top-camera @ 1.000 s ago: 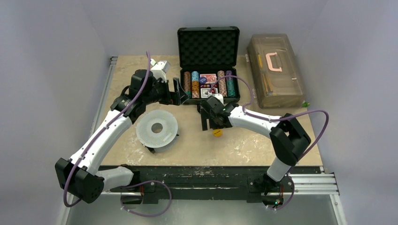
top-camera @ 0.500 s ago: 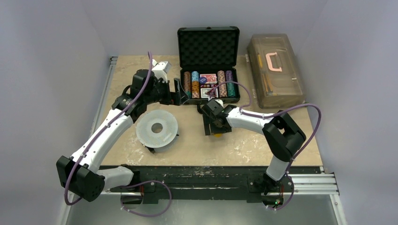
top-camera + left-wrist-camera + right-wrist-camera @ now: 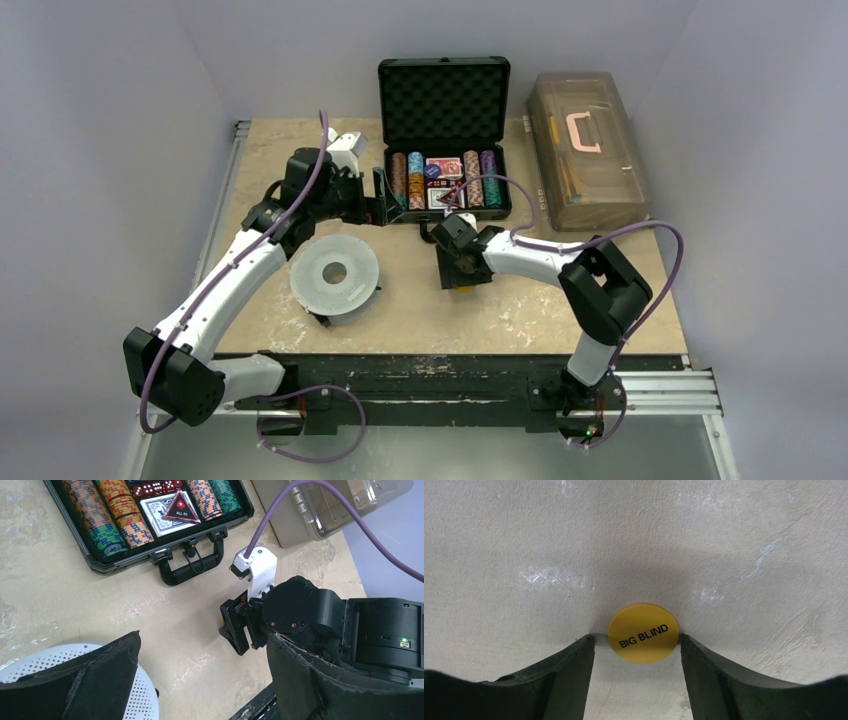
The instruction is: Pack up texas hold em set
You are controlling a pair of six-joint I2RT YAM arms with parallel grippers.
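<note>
Lowering our right gripper (image 3: 635, 642) this last second, we straddled the yellow BIG BLIND button (image 3: 643, 632), fingers (image 3: 566, 677) spread and nothing grasped, pinch-ready for the button.

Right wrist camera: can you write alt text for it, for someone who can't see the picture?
A round yellow button printed BIG BLIND lies flat on a pale, mottled table, between the two dark fingers of the open right gripper. One finger looks to be at the button's edge; the other stands slightly off it.
</note>
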